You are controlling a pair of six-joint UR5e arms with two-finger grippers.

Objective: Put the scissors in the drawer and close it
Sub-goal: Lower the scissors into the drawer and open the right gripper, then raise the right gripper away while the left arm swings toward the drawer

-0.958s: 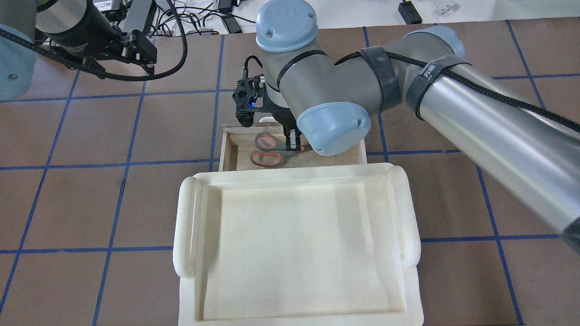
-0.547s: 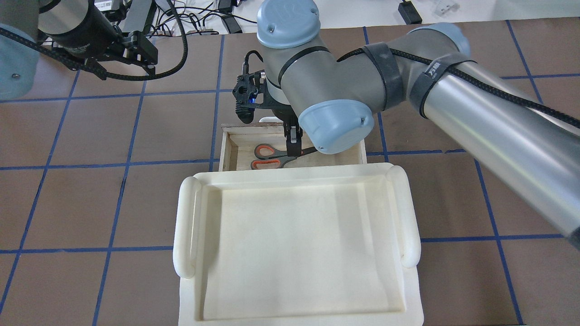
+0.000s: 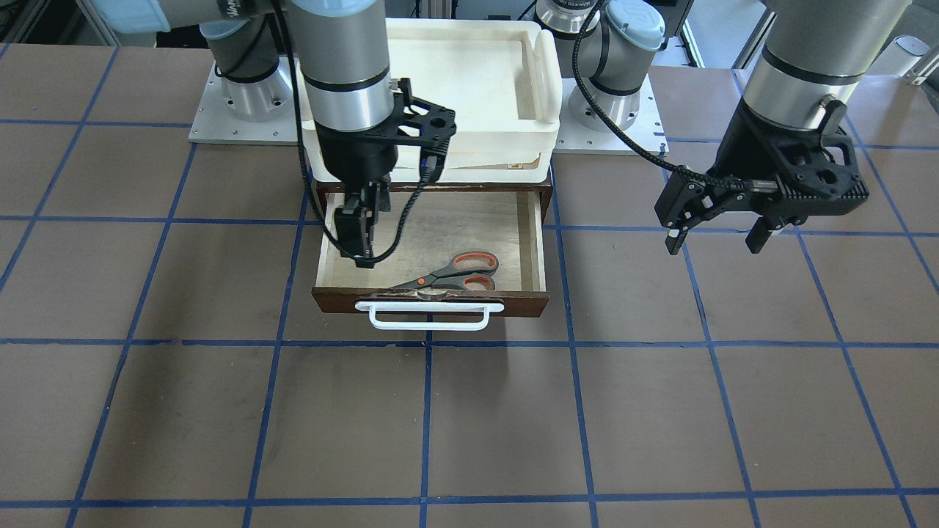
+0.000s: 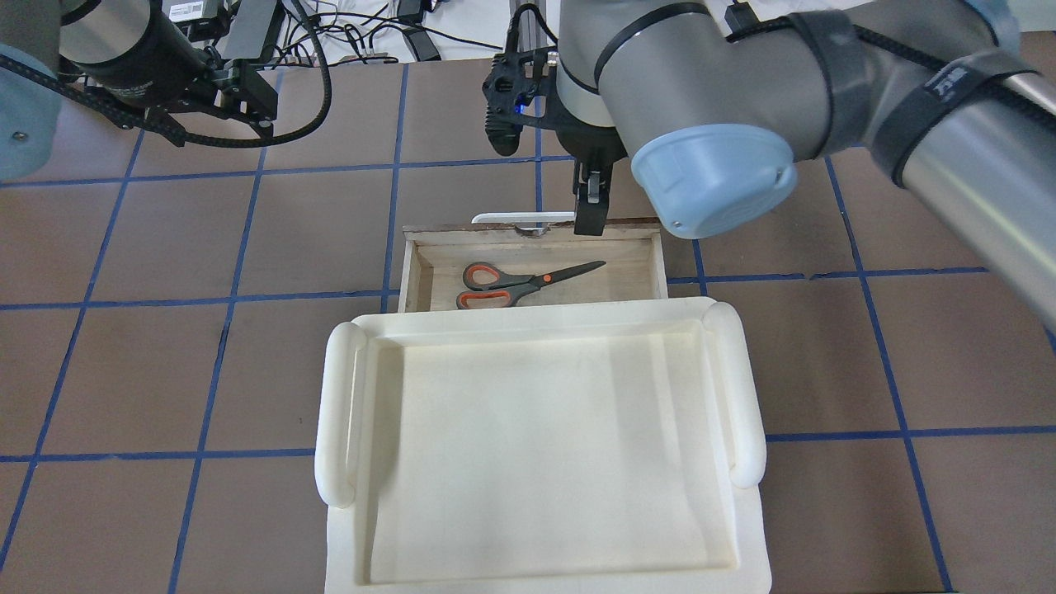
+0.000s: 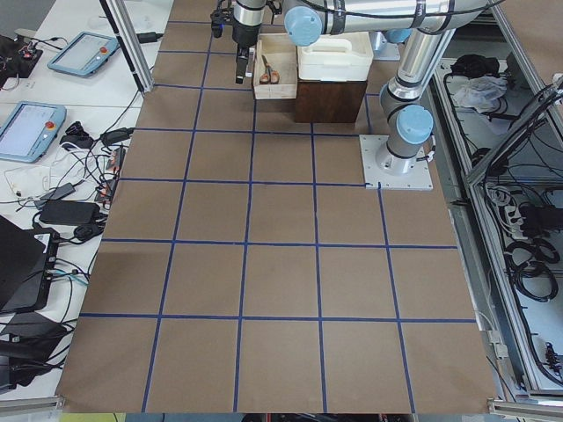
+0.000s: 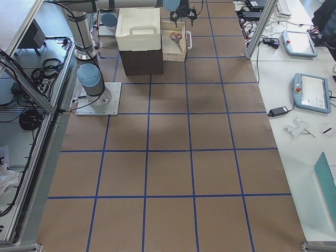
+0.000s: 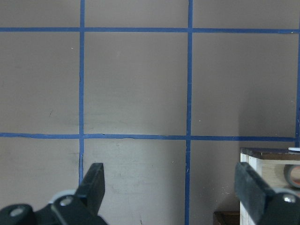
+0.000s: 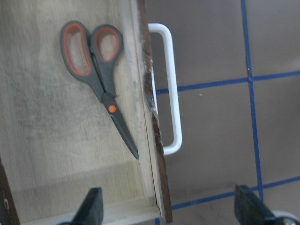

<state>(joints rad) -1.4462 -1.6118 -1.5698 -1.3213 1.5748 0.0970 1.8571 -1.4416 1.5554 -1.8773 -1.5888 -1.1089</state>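
The scissors (image 4: 520,280) lie flat in the open drawer (image 4: 410,272), handle loops towards the robot's left; they also show in the front view (image 3: 455,273) and the right wrist view (image 8: 101,82). The drawer's dark front (image 3: 433,299) carries a white bar handle (image 3: 429,317). My right gripper (image 3: 359,242) is open and empty above the drawer's right end, near its front (image 4: 587,210); its fingers (image 8: 91,206) stand wide apart. My left gripper (image 3: 715,238) is open and empty, hovering over bare table off to the drawer's left (image 7: 171,187).
A white plastic tray (image 4: 338,412) (image 3: 546,73) sits on top of the dark cabinet behind the drawer. Brown table with blue grid lines lies all around. A corner of the drawer (image 7: 267,159) shows in the left wrist view.
My right gripper has let go of the scissors, risen and moved towards the drawer's front and right. The scissors now lie free in the drawer. The left arm has barely moved.
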